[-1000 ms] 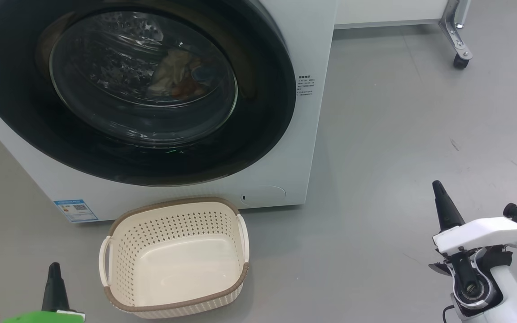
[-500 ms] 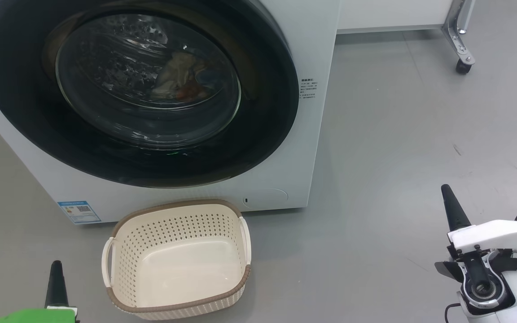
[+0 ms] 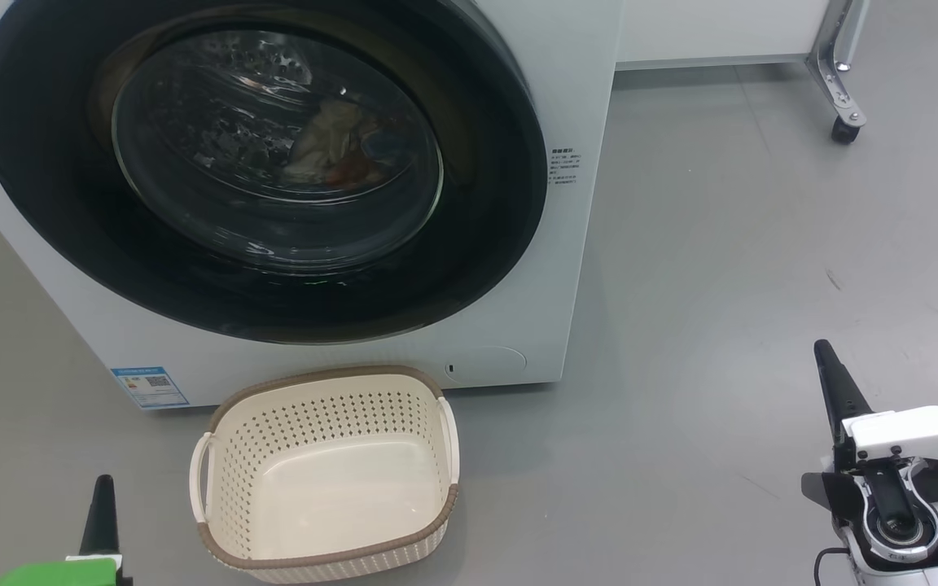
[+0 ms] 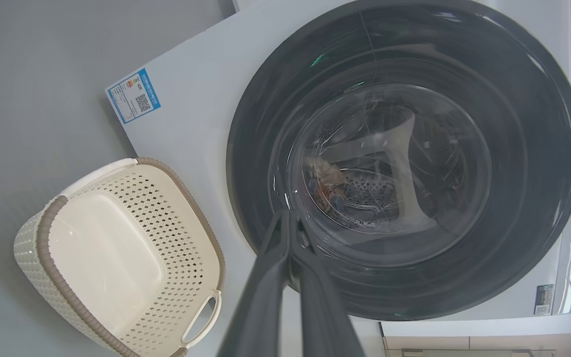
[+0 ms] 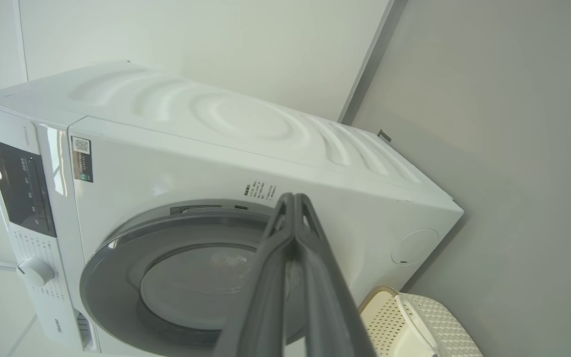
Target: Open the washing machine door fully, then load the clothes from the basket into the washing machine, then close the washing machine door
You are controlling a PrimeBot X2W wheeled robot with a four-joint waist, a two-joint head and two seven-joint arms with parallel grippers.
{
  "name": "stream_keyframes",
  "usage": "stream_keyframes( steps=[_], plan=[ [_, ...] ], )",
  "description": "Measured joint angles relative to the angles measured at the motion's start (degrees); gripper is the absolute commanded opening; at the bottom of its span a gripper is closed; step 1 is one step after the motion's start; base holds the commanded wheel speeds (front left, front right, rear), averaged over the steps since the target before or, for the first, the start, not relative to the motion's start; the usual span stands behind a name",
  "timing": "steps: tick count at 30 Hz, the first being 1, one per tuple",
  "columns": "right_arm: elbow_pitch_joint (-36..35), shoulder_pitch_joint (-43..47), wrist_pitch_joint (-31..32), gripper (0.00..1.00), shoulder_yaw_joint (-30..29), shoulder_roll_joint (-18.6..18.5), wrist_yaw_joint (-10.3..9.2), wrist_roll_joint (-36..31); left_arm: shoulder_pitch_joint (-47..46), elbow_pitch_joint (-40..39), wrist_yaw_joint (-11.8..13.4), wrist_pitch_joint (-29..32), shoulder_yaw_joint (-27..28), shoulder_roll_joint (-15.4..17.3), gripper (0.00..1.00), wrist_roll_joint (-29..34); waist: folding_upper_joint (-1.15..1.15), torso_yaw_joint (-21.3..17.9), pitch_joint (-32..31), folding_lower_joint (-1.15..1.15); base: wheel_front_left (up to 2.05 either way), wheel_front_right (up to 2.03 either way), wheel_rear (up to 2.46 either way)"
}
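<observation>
Camera shifted slightly; glossy black-rimmed round door (image 3: 273, 155) stays closed, cream perforated plastic basket (image 3: 330, 376) nearer; left gripper (image 3: 101, 484), right gripper (image 3: 821, 348) both pinched together, empty.

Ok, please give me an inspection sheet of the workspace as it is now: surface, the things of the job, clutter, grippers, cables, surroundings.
Surface: grey floor, a few small dark marks at the right.
Job's things: washing machine door closed on the washing machine; clothes seen through the glass, inside the drum; basket empty, on the floor in front of the machine.
Clutter: nothing seen.
Grippers: left gripper and right gripper both shut, holding nothing, apart from the job's things.
Cables: one dark cable low by the right arm.
Surroundings: metal leg with a caster at the upper right; white wall behind the machine.
</observation>
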Motion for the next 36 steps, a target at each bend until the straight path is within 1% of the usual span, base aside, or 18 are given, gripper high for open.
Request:
stream_keyframes(
  steps=[4,22,25,36],
  plan=[
    [-0.3,0.1,0.5,0.0,-0.9,0.5,-0.26,1.6,-0.1,0.0,0.2,0.6,0.1,0.0,0.0,-1.6,0.0,0.1,-0.1,0.0,0.0,0.0,0.0],
    [-1.9,1.6,3.7,0.0,-6.2,2.6,-0.52,12.0,-1.2,0.0,0.5,4.2,0.9,-0.3,0.0,-14.6,0.0,0.7,-0.9,0.0,0.0,0.0,0.0],
    [-2.0,2.3,3.7,0.0,-6.6,2.9,-0.88,12.8,-1.2,0.0,0.5,4.3,1.0,-0.3,0.0,-15.0,0.0,0.7,-1.0,0.0,0.0,0.0,0.0],
    [-2.0,2.3,3.7,0.0,-6.7,2.9,-0.87,12.8,-1.2,0.0,0.7,4.3,1.1,-0.3,0.0,-15.0,0.0,0.7,-1.0,0.0,0.0,0.0,0.0]
  ],
)
